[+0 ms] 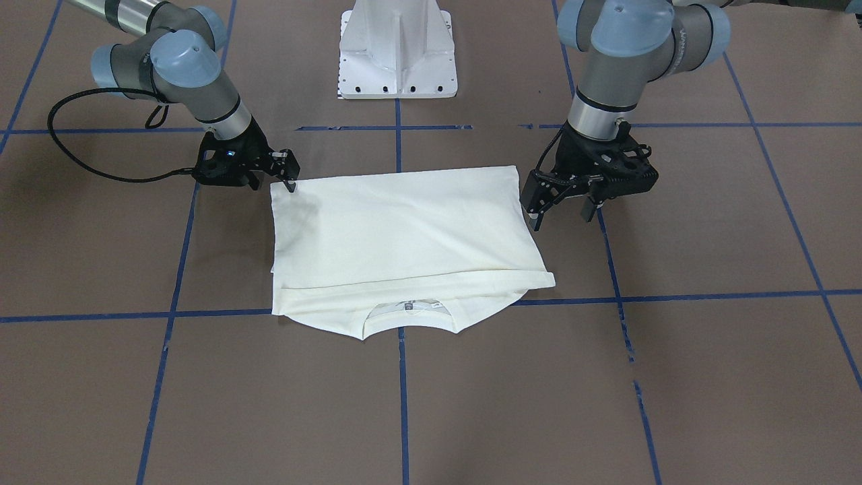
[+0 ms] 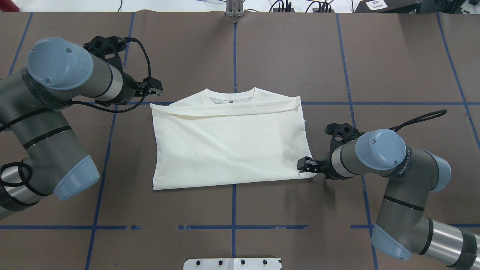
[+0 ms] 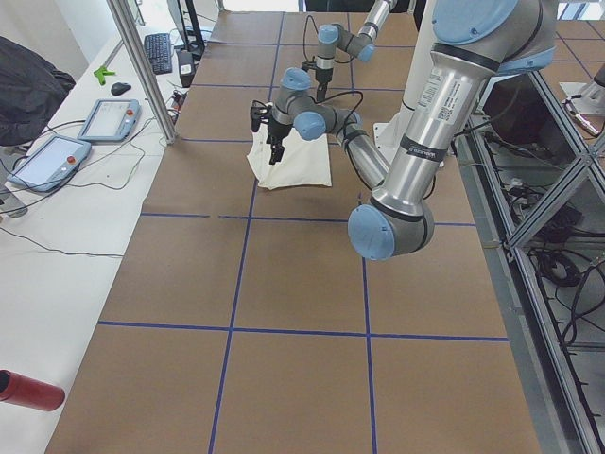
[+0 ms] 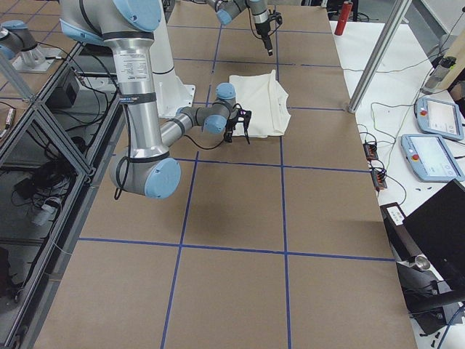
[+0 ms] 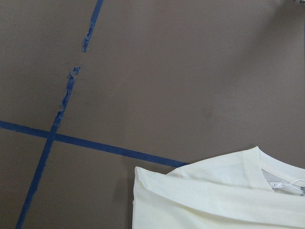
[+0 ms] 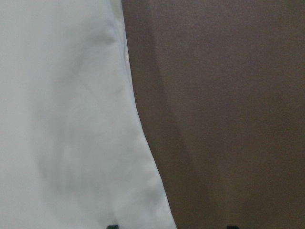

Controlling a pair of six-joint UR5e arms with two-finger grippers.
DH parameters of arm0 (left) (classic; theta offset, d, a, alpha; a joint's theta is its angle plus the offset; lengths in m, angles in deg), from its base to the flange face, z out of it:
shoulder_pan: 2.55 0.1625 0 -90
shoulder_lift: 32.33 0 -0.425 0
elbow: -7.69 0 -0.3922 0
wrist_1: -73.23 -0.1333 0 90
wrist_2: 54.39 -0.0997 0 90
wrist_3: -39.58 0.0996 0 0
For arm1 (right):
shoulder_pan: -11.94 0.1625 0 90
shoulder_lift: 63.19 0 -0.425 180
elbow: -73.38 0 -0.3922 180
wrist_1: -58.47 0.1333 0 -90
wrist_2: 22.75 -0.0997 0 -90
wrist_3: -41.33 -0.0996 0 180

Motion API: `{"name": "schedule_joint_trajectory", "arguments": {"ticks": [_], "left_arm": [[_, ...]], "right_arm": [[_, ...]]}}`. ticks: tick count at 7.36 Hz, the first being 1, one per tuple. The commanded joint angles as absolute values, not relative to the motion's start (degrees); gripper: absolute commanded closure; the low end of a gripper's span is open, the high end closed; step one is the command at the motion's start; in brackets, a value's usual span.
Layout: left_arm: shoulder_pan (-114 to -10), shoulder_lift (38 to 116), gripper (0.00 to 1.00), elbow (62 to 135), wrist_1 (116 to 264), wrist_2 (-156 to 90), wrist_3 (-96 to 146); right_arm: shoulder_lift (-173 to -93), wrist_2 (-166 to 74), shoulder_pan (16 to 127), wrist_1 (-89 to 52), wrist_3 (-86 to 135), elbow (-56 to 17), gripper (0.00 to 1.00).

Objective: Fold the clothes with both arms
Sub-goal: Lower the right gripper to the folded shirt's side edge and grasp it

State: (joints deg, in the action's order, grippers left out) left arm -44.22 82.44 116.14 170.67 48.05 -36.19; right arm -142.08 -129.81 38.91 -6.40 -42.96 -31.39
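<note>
Left gripper (image 1: 563, 212), front view: jaws wide apart, holding nothing, just beside the shirt's (image 1: 404, 229) left edge. Right gripper (image 1: 273, 180): low at the near right corner, one fingertip touching the cloth. The shirt is cream, plain side up, and folded to a rough rectangle on the table (image 1: 202, 404). Its lower half is doubled over, with the hem just short of the collar (image 1: 407, 303).

Overhead view: the shirt lies mid-table between the grippers. Its long axis runs left to right. The collar points to the far side, away from the robot.

Left side view: the left gripper hangs over the shirt's far left corner, fingers down.

Right side view: the right gripper sits low at the near corner. The left gripper is raised well above the table.

Left wrist view: the far left corner and the collar show, with a small label inside.

Right wrist view: the shirt's edge runs top to bottom. Two dark fingertips (image 6: 112, 226) stand apart, one over cloth, one over table, gripping nothing.
</note>
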Motion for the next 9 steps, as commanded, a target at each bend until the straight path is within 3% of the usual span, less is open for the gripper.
{"name": "schedule_joint_trajectory", "arguments": {"ticks": [1,2,6,9], "left_arm": [[-44.2,82.4,0.0,116.1,170.7,48.0,-36.2],[-44.2,81.8,0.0,116.1,170.7,48.0,-36.2],[-44.1,81.6,0.0,116.2,171.0,48.1,-36.3],[-44.0,81.6,0.0,116.4,170.9,48.0,-36.8]], "right_arm": [[-141.0,-129.9,38.9,-6.4,-43.0,-30.6,0.85],[-140.8,-130.0,38.9,-6.6,-42.9,-30.7,1.0],[-143.3,-130.2,39.5,-6.5,-43.0,-35.5,1.0],[-158.4,-129.8,30.7,-6.2,-43.3,-48.9,1.0]]}}
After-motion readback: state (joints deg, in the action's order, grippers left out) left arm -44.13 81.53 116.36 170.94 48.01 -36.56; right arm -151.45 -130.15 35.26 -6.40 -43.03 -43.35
